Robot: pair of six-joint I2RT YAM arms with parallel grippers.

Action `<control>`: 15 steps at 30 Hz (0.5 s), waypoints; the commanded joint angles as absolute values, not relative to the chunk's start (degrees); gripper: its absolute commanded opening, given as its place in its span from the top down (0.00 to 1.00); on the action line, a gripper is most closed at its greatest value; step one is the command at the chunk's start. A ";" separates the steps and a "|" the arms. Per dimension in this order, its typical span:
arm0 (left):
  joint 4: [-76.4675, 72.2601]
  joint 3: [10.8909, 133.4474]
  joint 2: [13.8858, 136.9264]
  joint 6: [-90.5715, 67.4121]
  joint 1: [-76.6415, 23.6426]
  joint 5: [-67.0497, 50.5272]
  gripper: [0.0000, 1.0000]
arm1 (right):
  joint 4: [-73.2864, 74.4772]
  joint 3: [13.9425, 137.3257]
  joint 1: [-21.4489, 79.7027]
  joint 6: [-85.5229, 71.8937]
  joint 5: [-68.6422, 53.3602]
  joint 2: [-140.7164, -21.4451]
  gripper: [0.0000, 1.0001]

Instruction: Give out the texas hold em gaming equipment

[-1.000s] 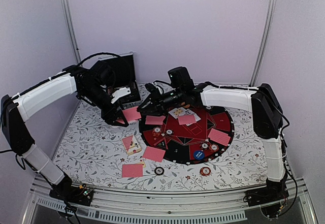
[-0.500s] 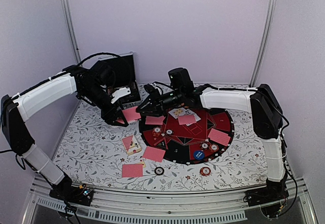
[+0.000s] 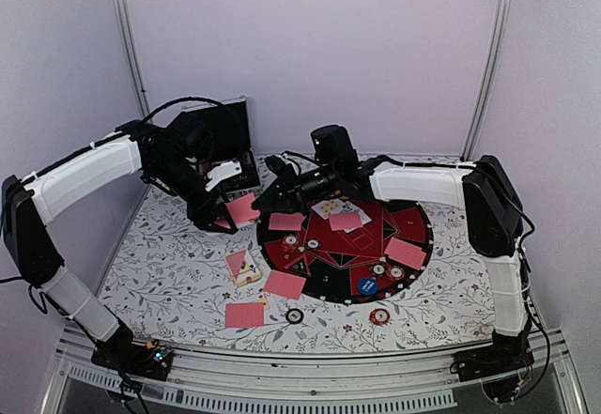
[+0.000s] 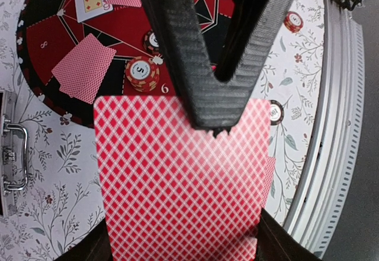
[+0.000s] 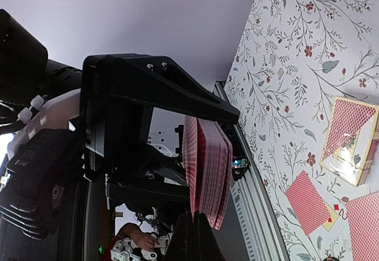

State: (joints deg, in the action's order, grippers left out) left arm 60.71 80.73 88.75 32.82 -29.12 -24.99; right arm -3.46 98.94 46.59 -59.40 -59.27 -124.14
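Step in hand: draw one card from the deck.

The left gripper (image 3: 221,219) is clamped on the deck (image 4: 183,178). It holds the deck above the far-left part of the table, just off the left edge of the mat (image 3: 420,219). The right gripper (image 3: 265,204) has its jaws closed at the deck's edge. The right wrist view shows the pack edge-on, so whether a single card is pinched cannot be confirmed.

Procedure:
1. Hold the deck rigid.
2. Pull the right gripper away slowly along the card plane, so that only one card slides out.
3. If several cards fan out, release and re-pinch.

Dealt cards (image 3: 244,314) and chips (image 3: 379,316) lie near the table's near edge.
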 commanded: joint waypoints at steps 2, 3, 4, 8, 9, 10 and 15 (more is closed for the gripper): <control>60.46 81.67 88.35 33.22 -28.74 -25.40 1.00 | -3.87 99.57 44.87 -59.24 -60.20 -121.23 1.00; 60.51 81.65 88.29 33.22 -28.74 -25.36 1.00 | -3.92 99.25 44.54 -59.24 -60.27 -120.92 1.00; 60.53 81.65 88.32 33.28 -28.67 -25.39 1.00 | -3.95 98.86 44.22 -59.17 -60.29 -120.37 1.00; 60.73 81.56 88.24 33.47 -28.61 -25.40 1.00 | -3.96 97.10 43.07 -58.98 -60.30 -118.93 1.00; 60.73 81.56 88.22 33.47 -28.57 -25.42 1.00 | -4.10 96.67 42.71 -58.91 -60.37 -118.66 1.00; 60.73 81.56 88.14 33.47 -28.57 -25.46 1.00 | -4.05 96.27 42.45 -58.85 -60.38 -118.30 1.00; 60.73 81.56 88.09 33.44 -28.44 -25.49 1.00 | -4.08 94.12 41.29 -58.48 -60.47 -116.60 1.00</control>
State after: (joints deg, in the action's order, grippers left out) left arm 59.88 80.73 88.75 32.95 -28.97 -24.95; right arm -3.49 95.81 42.96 -59.29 -60.60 -120.44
